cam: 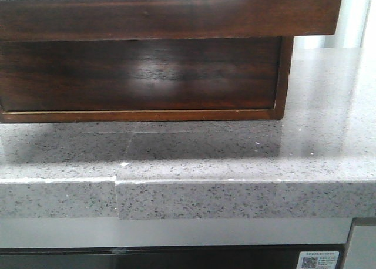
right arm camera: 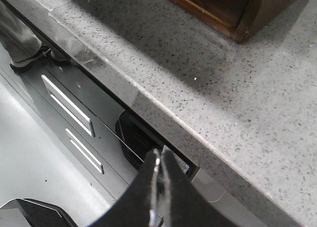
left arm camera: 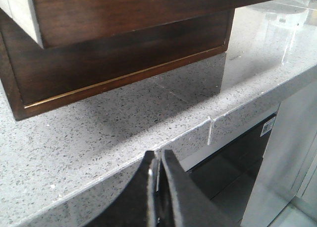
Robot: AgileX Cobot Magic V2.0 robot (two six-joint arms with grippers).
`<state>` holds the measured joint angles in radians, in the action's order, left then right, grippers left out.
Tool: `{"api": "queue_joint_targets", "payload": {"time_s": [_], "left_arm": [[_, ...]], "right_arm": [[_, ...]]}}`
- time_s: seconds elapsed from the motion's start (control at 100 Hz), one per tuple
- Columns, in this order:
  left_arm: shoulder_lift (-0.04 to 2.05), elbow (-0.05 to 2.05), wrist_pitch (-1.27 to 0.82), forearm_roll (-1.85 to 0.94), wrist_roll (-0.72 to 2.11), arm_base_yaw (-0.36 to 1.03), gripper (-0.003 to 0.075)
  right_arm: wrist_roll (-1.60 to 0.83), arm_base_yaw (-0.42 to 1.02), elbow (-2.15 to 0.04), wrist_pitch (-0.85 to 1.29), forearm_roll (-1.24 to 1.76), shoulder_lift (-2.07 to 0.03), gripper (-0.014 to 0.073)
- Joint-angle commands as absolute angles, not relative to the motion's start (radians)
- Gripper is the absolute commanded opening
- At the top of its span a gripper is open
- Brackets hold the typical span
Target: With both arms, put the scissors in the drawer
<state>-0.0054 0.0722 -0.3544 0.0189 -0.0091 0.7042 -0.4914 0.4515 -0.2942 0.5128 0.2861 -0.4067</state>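
Observation:
The drawer [cam: 176, 13], shallow, dark brown and glossy, stands pulled out over the counter, with a pale cut-out along its top edge. In the left wrist view the drawer [left arm camera: 138, 9] juts forward above the lower front. The scissors are out of view in all three views. My left gripper [left arm camera: 158, 158] is shut with nothing between its fingers, just in front of the counter's front edge. My right gripper [right arm camera: 159, 156] is also shut and empty, off the counter's front edge over the dark appliance below. Neither gripper shows in the front view.
A taller dark wood front [cam: 141, 75] sits under the drawer in a wooden cabinet [right arm camera: 247, 14] on the grey speckled countertop [cam: 235, 151]. Below the counter are a dark appliance panel [cam: 176, 258] and grey cabinet doors with handles [right arm camera: 69, 105].

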Motion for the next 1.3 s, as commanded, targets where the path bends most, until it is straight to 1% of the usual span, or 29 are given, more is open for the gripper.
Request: {"api": "queue_joint_targets", "payload": {"time_s": [0.0,0.06,0.16,0.21,0.54,0.85,1.01,1.1,1.29], "left_arm": [[-0.031,0.087,-0.263,0.009,-0.020,0.711,-0.0022],[-0.031,0.054,-0.235,0.009,-0.020,0.707,-0.0022],[-0.031,-0.023,-0.132,0.013,-0.020,0.677,-0.0022],[-0.031,-0.019,-0.178,0.011,-0.020,0.645,-0.0022],[-0.031,-0.021,-0.078,0.011,-0.020,0.299,-0.0022],[-0.033,-0.021,-0.110,-0.029,-0.020,0.090,-0.0022],[-0.033,-0.021,-0.204,-0.020,-0.020,0.041,-0.0022],[-0.033,-0.021,-0.258,-0.020,-0.020,0.038,-0.0022],[-0.033,-0.021,-0.253,-0.020,-0.014,0.040,-0.0022]], "right_arm": [[-0.489,0.445,-0.321,0.443,0.300,-0.412,-0.0061],[-0.489,0.445,-0.321,0.443,0.300,-0.412,-0.0061],[-0.489,0.445,-0.321,0.443,0.300,-0.412,-0.0061],[-0.489,0.445,-0.321,0.443,0.300,-0.412,-0.0061],[-0.489,0.445,-0.321,0.443,0.300,-0.412,-0.0061],[-0.489,0.445,-0.321,0.443,0.300,-0.412,-0.0061],[-0.489,0.445,-0.321,0.443,0.300,-0.412,-0.0061],[-0.489,0.445,-0.321,0.443,0.300,-0.412,-0.0061],[-0.489,0.445,-0.321,0.443,0.300,-0.412,-0.0061]]}}
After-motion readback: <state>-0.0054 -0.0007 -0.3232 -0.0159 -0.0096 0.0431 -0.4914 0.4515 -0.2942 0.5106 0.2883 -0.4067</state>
